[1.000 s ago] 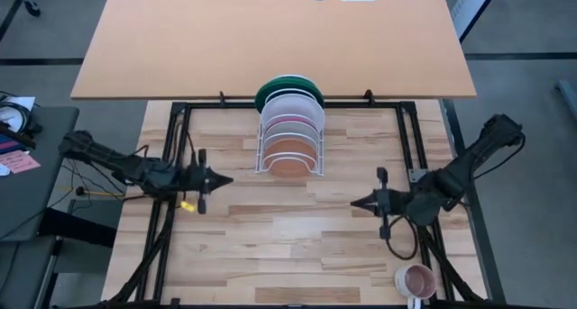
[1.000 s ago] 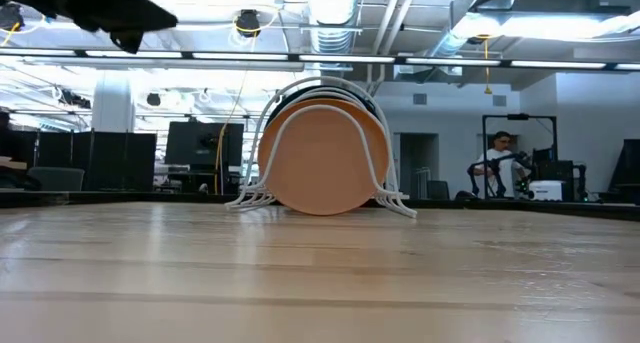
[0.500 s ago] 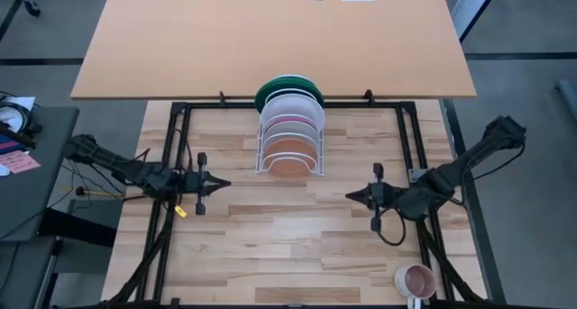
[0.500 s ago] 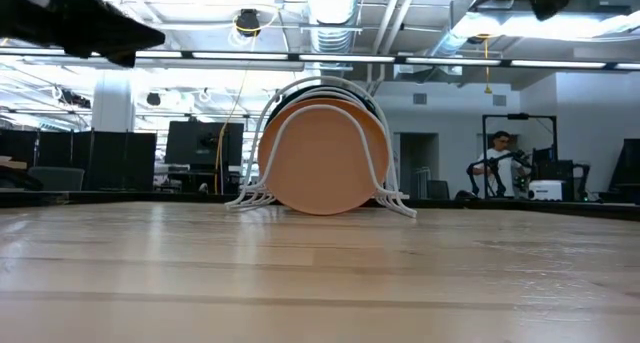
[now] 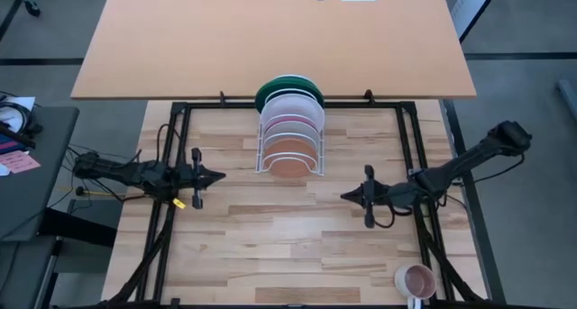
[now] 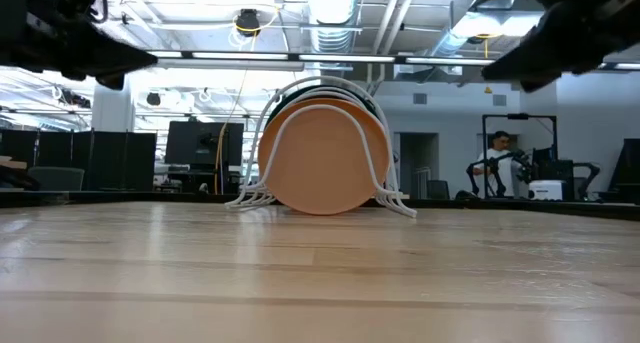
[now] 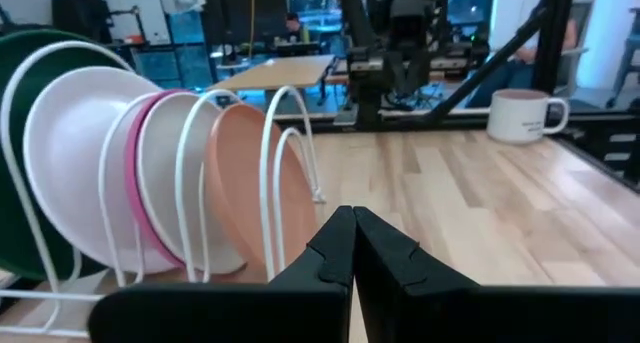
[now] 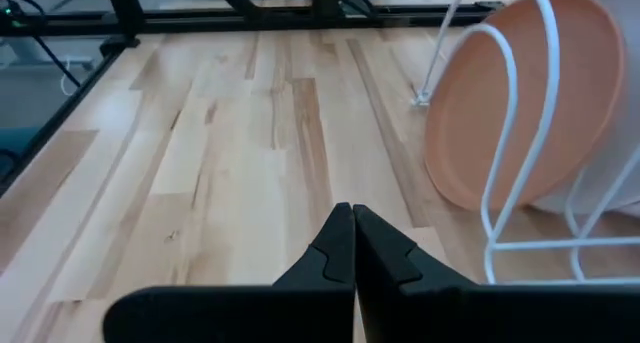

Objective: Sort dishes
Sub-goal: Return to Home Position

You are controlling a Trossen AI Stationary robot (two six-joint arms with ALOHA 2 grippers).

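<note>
A white wire rack [image 5: 288, 145] stands at the middle of the table's far side. The dishes stand on edge in its slots: a dark green plate [image 5: 287, 82] farthest back, then a white one [image 5: 293, 106], a pink one [image 5: 290, 122] and a terracotta one [image 5: 288, 156] nearest. My left gripper [image 5: 221, 176] hovers shut to the rack's left, pointing level toward the table's middle; its wrist view shows the plates [image 7: 240, 183] beyond its tips [image 7: 352, 218]. My right gripper [image 5: 344, 196] hovers shut to the rack's right and nearer, pointing left and slightly down [image 8: 352, 215]. Neither touches anything.
A white mug [image 5: 417, 279] stands at the table's near right corner. Black frame rails [image 5: 180, 129] run along the table's left, right and far sides. A light brown desk [image 5: 270, 39] lies beyond the far edge. A person [image 6: 497, 163] is far off in the room.
Both grippers have come down, still shut. My left gripper has drawn back a little toward the table's left edge. My right gripper has sunk into the low view and edged toward the table's middle. The plates and rack have stayed put.
</note>
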